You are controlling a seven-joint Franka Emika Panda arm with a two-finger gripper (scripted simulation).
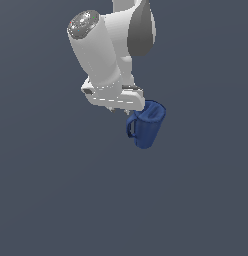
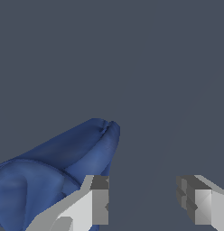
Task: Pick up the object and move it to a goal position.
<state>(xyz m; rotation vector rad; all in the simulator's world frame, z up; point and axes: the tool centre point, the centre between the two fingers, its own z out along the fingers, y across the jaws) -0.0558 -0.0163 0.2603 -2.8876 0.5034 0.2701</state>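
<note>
While the claw (image 2: 143,203) gapes open around nothing, the blue mug (image 1: 146,125) sits just beside it.

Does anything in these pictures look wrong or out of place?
Yes. The blue mug is not between the fingers of the open pincer. In the wrist view it lies outside one finger, tilted. In the exterior view it also leans beside the arm.

The white arm (image 1: 103,55) reaches down from the top of the frame; the dark blue mug (image 1: 147,125) stands tilted just below its hand, toward the right.
</note>
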